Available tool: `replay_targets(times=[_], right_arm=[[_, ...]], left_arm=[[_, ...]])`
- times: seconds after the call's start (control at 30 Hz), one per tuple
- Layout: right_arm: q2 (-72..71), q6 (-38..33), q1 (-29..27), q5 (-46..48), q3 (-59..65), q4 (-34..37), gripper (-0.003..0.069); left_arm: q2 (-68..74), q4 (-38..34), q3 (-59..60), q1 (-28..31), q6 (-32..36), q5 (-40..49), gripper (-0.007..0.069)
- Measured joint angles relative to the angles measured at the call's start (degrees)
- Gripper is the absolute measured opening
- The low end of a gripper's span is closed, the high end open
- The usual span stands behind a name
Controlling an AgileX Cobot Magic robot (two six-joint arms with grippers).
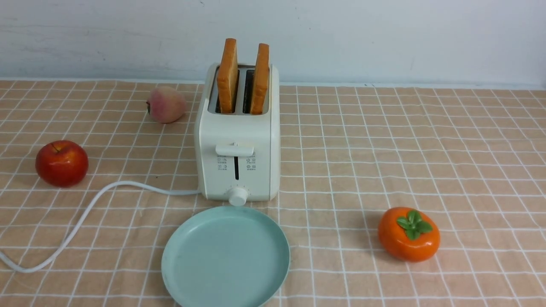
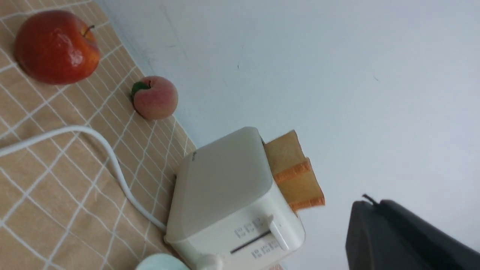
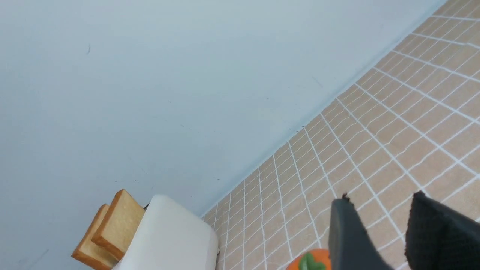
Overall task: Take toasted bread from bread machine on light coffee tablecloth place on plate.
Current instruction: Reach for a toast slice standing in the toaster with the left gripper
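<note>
Print [image 1: 222,162] on the bread machine [image 1: 261,140] is unreadably small.

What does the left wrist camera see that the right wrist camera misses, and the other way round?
Only the left wrist view: the apple, peach, cord, lever and a sliver of plate. Only the right wrist view: the orange fruit. Both: the toaster, its two toasts, the cloth and the wall.

bread machine [image 1: 237,140]: smooth matt plastic | light coffee tablecloth [image 1: 426,140]: cloth | plate [image 1: 225,256]: smooth, matt | apple [image 1: 62,163]: glossy
</note>
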Motion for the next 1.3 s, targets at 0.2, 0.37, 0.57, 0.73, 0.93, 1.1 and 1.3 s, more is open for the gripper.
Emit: replay_targets(times=[0.2,0.37,0.57,0.73,0.93,1.1,1.3], right_arm=[[0.55,1.83,3.0,10.2,-8.07,-0.63,0.0201],[14.38,-4.82,6.9,33.5,-23.95,-5.5,0.0047],[36.94,-19.19,10.14,55.4,-39.1,-3.49,-0.0017],[44.8,-25.87,10.27,58.26,-41.95,1.86,-0.0017],[47.1,-29.67,10.27,56.24,-41.97,8.56,-0.0014],[47.1,-29.94,10.27,53.89,-41.97,9.55,-0.0008],[47.1,-29.94,10.27,51.03,-41.97,9.6,-0.0002]], left_arm=[[10.94,10.02,-14.71,0.0,6.06,20.22,-0.0014],[27.11,19.5,-29.19,0.0,8.43,34.06,-0.0014],[49.62,20.56,-47.9,0.0,10.3,44.67,-0.0014],[62.65,18.51,-60.58,0.0,14.35,51.64,-0.0014],[76.52,16.66,-76.02,0.0,19.27,55.53,-0.0014],[86.29,5.89,-84.87,0.0,32.96,53.17,-0.0005],[94.16,-5.49,-86.04,0.0,43.88,40.82,0.0184]])
